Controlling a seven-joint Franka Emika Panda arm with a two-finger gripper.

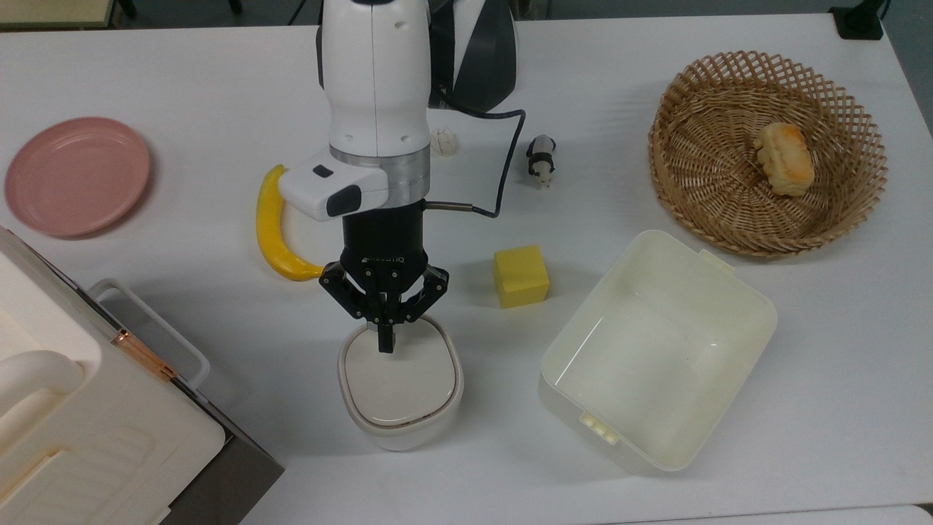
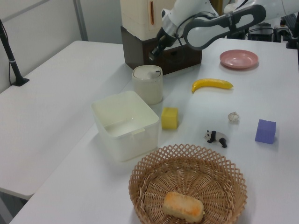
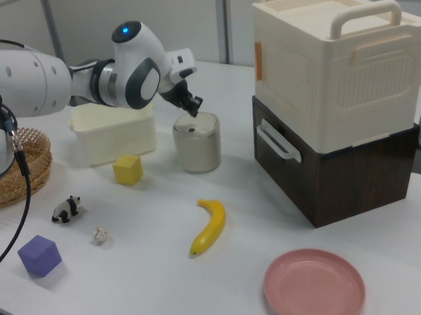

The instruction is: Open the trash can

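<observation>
The trash can point(image 1: 400, 379) stands on the white worktop point(image 1: 182, 87), lid closed, between the big appliance point(image 1: 87, 408) at the top view's left and the cream tub point(image 1: 656, 350) at the top view's right. The tool point(image 1: 385, 341) is over the lid edge that faces the arm, its fingers pressed together and holding nothing. In the left view the tip point(image 2: 153, 57) is a little above the lid. The banana point(image 1: 273, 226) and the yellow cube point(image 1: 520, 275) lie near the can but apart from it. The worktop on the can's other sides is bare.
</observation>
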